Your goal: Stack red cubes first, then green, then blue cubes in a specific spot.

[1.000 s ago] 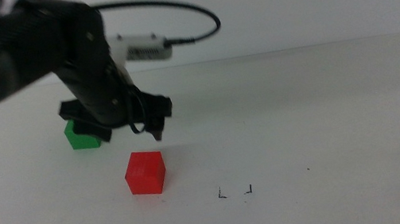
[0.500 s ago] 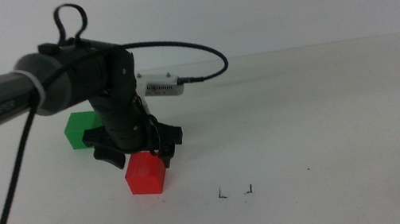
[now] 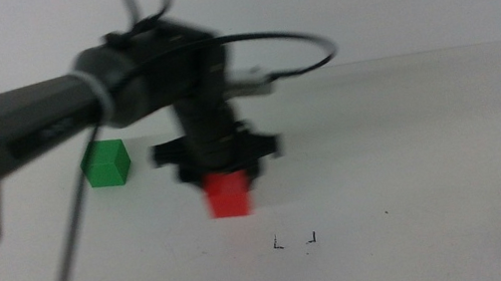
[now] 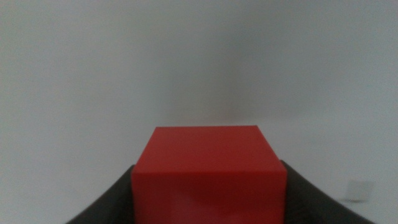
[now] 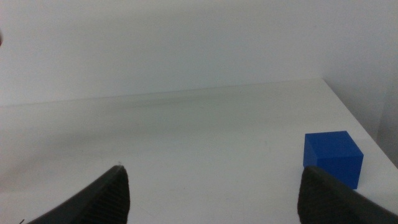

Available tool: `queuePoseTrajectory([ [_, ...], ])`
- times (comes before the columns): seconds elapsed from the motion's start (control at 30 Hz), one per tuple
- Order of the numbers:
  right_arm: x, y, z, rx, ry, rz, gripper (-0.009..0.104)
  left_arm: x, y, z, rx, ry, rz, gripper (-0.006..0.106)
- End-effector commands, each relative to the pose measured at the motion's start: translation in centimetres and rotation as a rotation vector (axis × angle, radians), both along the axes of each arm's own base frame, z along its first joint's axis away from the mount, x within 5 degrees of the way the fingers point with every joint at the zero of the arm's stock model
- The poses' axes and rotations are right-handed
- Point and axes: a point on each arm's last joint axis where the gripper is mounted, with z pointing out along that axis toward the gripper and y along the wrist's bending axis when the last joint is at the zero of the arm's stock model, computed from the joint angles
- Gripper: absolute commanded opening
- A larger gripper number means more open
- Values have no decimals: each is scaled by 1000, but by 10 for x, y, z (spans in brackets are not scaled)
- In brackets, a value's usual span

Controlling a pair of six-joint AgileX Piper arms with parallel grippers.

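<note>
The left gripper (image 3: 227,180) has its fingers closed on the small matte red cube (image 3: 228,195), held just above the white tabletop (image 3: 411,135), short of the black corner marks (image 3: 295,241). It should arrive squarely between them. The right gripper (image 5: 211,205) waits open near the small matte blue cube (image 5: 333,158).

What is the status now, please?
Left claw shut on red cube, above the table near corner marks. Right claw open, waiting by blue cube. Green cube untouched. Nothing blocking.

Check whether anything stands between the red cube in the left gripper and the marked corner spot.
Nothing visible does: the table between the red cube, held by the left gripper, and the corner marks is bare.
</note>
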Motion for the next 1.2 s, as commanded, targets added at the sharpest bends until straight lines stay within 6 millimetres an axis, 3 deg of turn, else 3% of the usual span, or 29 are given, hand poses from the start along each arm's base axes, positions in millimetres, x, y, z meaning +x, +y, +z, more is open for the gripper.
queuePoseTrajectory([
  [0.0,0,0,0,-11,-10,-6,93,-12,-28,17,-29,-21,68,15],
  [0.1,0,0,0,-11,-10,-6,93,-18,-56,12,-71,-12,64,16],
  [0.2,0,0,0,-11,-10,-6,93,-21,-69,-2,-81,33,68,17],
  [0.43,0,0,0,-11,-10,-6,93,-19,-73,-26,-63,84,82,17],
  [0.63,0,0,0,-11,-10,-6,93,-16,-76,-34,-70,74,81,21],
  [0.73,0,0,0,-11,-10,-6,93,-16,-76,-35,-64,74,80,32],
  [0.83,0,0,0,-11,-10,-6,93,-15,-74,-35,-50,64,64,57],
  [0.87,0,0,0,-11,-10,-6,93,-15,-74,-35,-44,68,59,72],
  [0.9,0,0,0,-11,-10,-6,93,-15,-73,-34,-36,67,57,80],
  [0.97,0,0,0,-11,-10,-6,93,-17,-71,-22,-38,46,50,93],
  [1.07,0,0,0,-11,-10,-6,93,-19,-60,13,-29,-45,33,94],
  [1.17,0,0,0,-11,-10,-6,93,-18,-28,59,39,-156,54,94],
])
